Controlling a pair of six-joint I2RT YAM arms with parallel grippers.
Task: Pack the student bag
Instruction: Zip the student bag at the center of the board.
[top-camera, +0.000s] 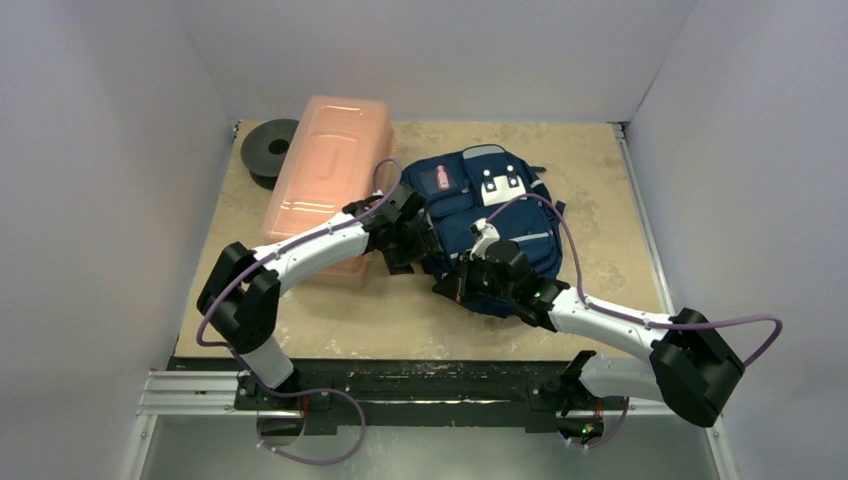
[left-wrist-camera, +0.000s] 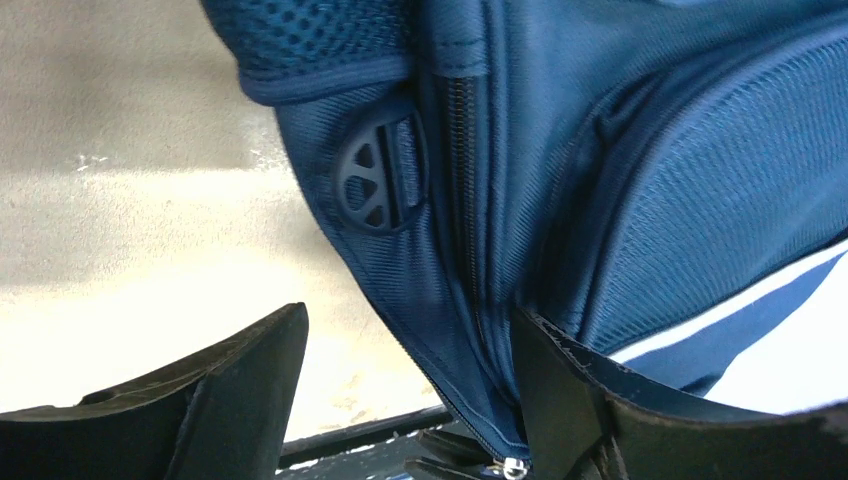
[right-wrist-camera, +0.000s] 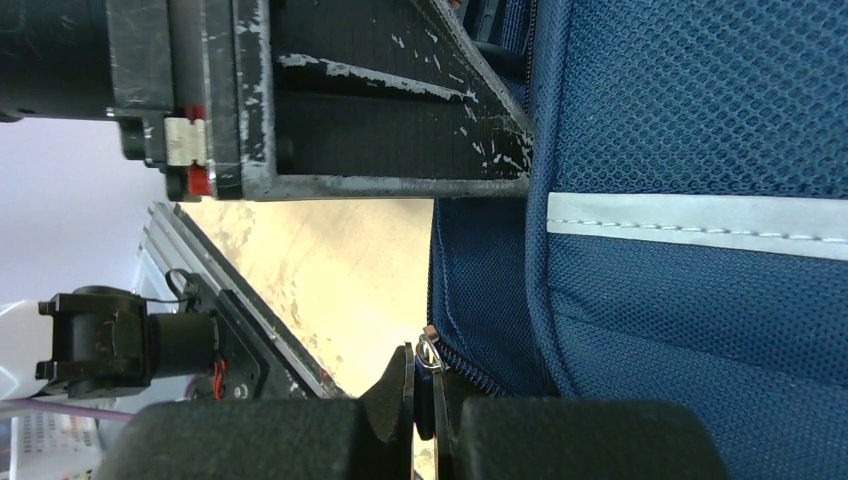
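The student bag (top-camera: 487, 215) is lying flat near the middle of the surface (top-camera: 600, 200), its grey-striped front pockets facing up and its top pointing toward 12 o'clock. Both arms are reaching in over its near end.

The left end effector (top-camera: 408, 238) is coming at the bag's edge from 9 o'clock. In its wrist view, the left end effector (left-wrist-camera: 400, 400) is standing spread, with the bag's side seam and zip line running down between the two fingers. The finger (left-wrist-camera: 610, 400) at 3 o'clock is lying against the navy fabric, while the other is sitting apart over bare surface. A round dark plastic buckle (left-wrist-camera: 380, 180) is showing on the fabric at 12 o'clock from the gap.

The right end effector (top-camera: 462, 282) is sitting at the bag's 6 o'clock corner. From its own wrist camera, the right end effector (right-wrist-camera: 425, 420) is pressed together, pinching the small metal zipper pull (right-wrist-camera: 428, 358) at the end of a zip track, with the mesh panel and a grey stripe (right-wrist-camera: 690, 228) of the bag lying at 3 o'clock.

A long pink translucent box (top-camera: 325, 180) is resting at the bag's 9 o'clock, partly under the left arm. A black spool (top-camera: 268, 150) is sitting just beside it at 10 o'clock, in the far left corner.
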